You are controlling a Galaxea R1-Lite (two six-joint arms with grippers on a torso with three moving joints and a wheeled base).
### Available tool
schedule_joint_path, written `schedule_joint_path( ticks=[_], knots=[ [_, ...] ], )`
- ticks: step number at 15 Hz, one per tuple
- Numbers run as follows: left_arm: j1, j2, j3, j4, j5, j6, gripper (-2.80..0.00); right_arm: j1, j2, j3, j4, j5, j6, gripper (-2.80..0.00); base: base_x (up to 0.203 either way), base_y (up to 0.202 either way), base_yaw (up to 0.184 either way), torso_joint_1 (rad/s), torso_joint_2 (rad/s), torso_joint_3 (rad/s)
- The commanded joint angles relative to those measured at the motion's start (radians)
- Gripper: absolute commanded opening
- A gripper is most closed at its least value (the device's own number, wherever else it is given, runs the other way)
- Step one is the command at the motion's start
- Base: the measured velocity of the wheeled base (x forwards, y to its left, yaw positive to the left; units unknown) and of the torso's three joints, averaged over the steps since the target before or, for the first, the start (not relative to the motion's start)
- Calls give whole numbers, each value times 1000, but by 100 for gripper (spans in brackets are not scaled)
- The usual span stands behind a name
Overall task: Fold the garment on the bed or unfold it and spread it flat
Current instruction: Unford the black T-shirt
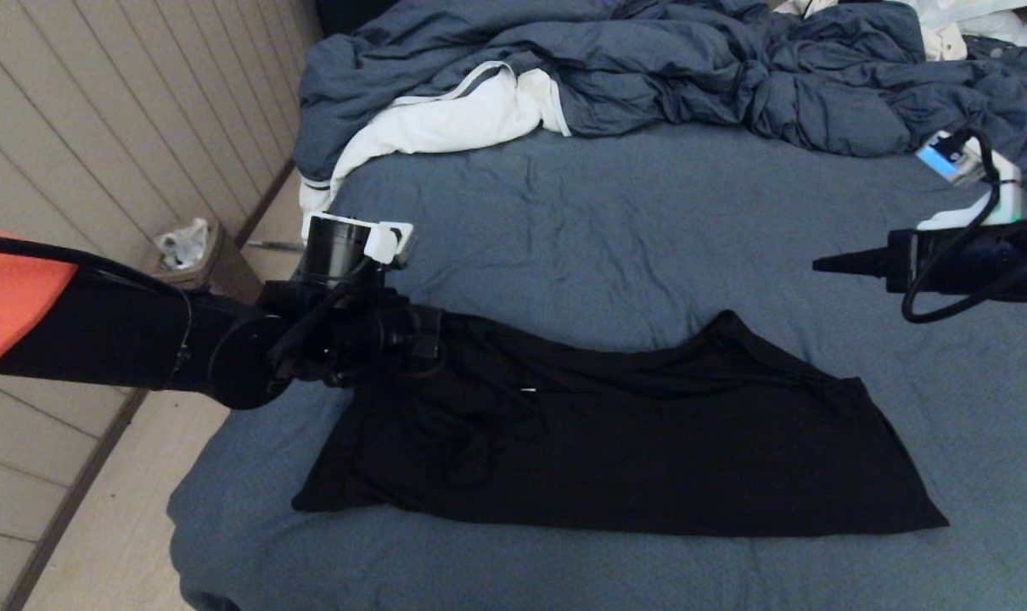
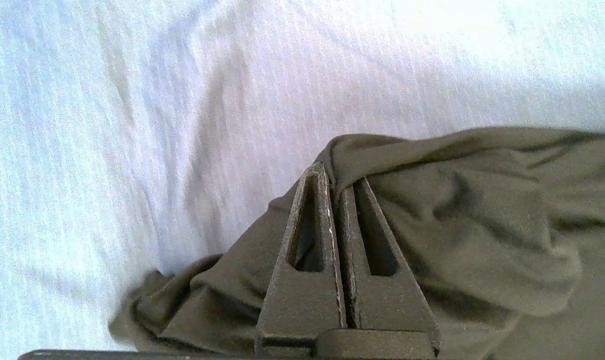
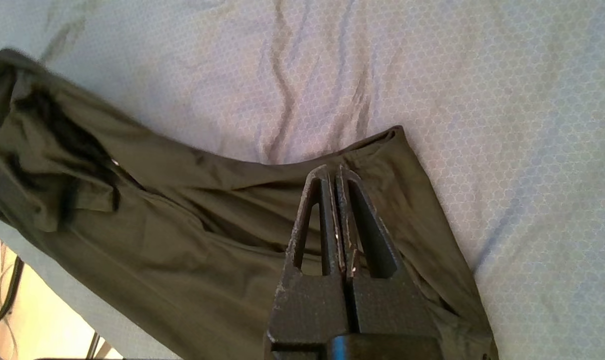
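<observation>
Bed (image 1: 564, 229) underneath; my left gripper (image 2: 335, 175) clamps shirt (image 1: 632, 441) edge for pulling flat; right gripper (image 1: 823, 266) closed, empty, hovering.

Garment (image 1: 649, 441): thin matt black cloth, creased; bed (image 1: 615, 221) sheet: matt blue-grey woven fabric w/ wrinkles.

Panelled wall (image 1: 98, 127), pale floor (image 1: 115, 526), small bin (image 1: 193, 255)

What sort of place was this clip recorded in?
Most likely a home bedroom: a wide bed with a blue-grey sheet, a rumpled duvet heaped at its far end, and a small bin on the floor by the panelled wall.
</observation>
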Motion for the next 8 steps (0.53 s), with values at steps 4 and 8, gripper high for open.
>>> schedule_joint_path(
  ticks=[4,8],
  knots=[
    [38,80,-63,-63,-1,23,-280,9,4,2,1,2,-10,-280,0,0,0,0,0,0],
    [80,127,-94,-132,1,72,-280,16,11,5,1,-1,-15,-280,0,0,0,0,0,0]
  ],
)
